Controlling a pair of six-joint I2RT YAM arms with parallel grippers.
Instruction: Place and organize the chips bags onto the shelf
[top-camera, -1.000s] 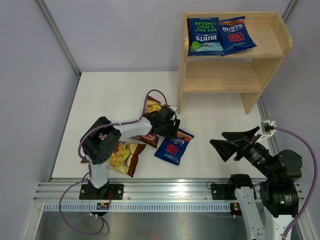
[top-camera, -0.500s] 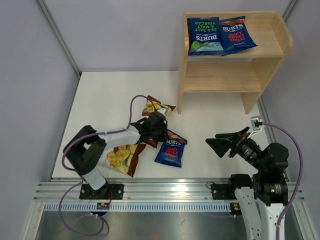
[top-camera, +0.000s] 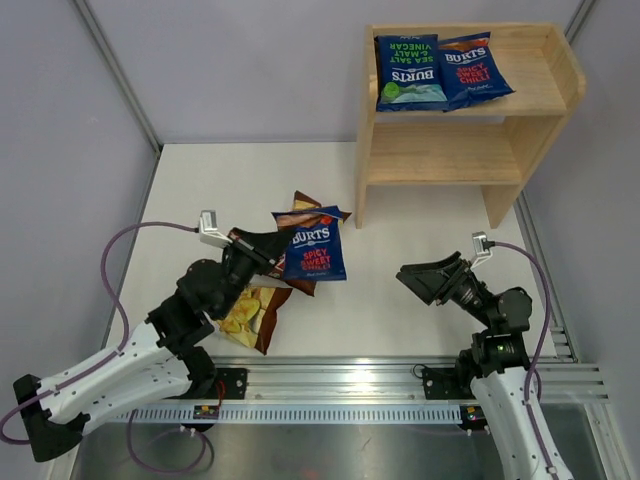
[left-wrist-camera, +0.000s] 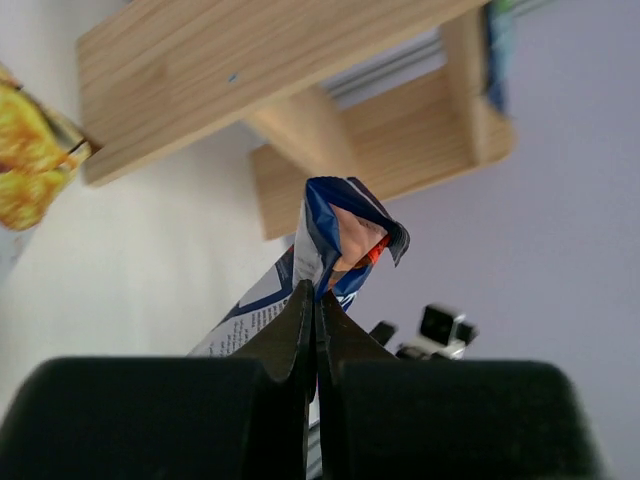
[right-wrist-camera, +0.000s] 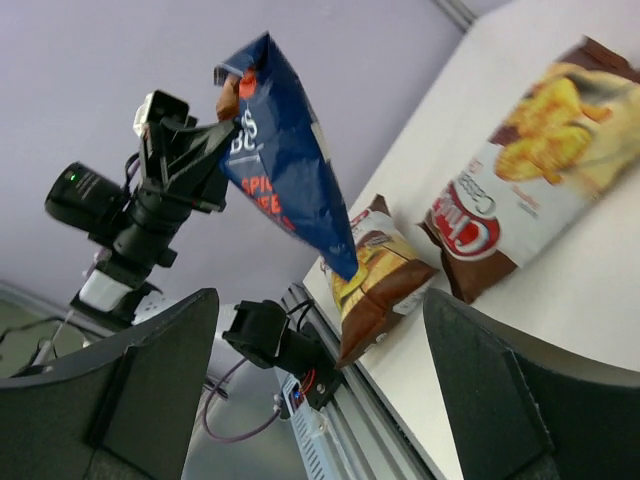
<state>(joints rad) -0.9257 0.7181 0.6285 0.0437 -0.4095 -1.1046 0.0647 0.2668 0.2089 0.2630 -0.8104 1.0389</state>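
Observation:
My left gripper (top-camera: 270, 250) is shut on the left edge of a red-lettered blue Burts chips bag (top-camera: 312, 250), which hangs above the table. In the left wrist view the jaws (left-wrist-camera: 315, 296) pinch the crumpled bag (left-wrist-camera: 340, 235). Two brown-and-white Chuba bags lie below, one (top-camera: 250, 312) near the front and one (top-camera: 308, 211) partly hidden behind the lifted bag. Two more Burts bags (top-camera: 410, 72) (top-camera: 472, 68) lie on the top tier of the wooden shelf (top-camera: 450, 150). My right gripper (top-camera: 425, 281) is open and empty, to the right of the lifted bag (right-wrist-camera: 285, 160).
The shelf's lower tier (top-camera: 440, 175) holds nothing. The shelf's left side panel (top-camera: 363, 170) stands close to the far Chuba bag. A metal rail (top-camera: 330, 385) runs along the near table edge. Grey walls enclose the table on three sides.
The left gripper shut on the blue bag and lifted it off the table, up and back. The right gripper moved left toward the table's middle and its jaws narrowed slightly.

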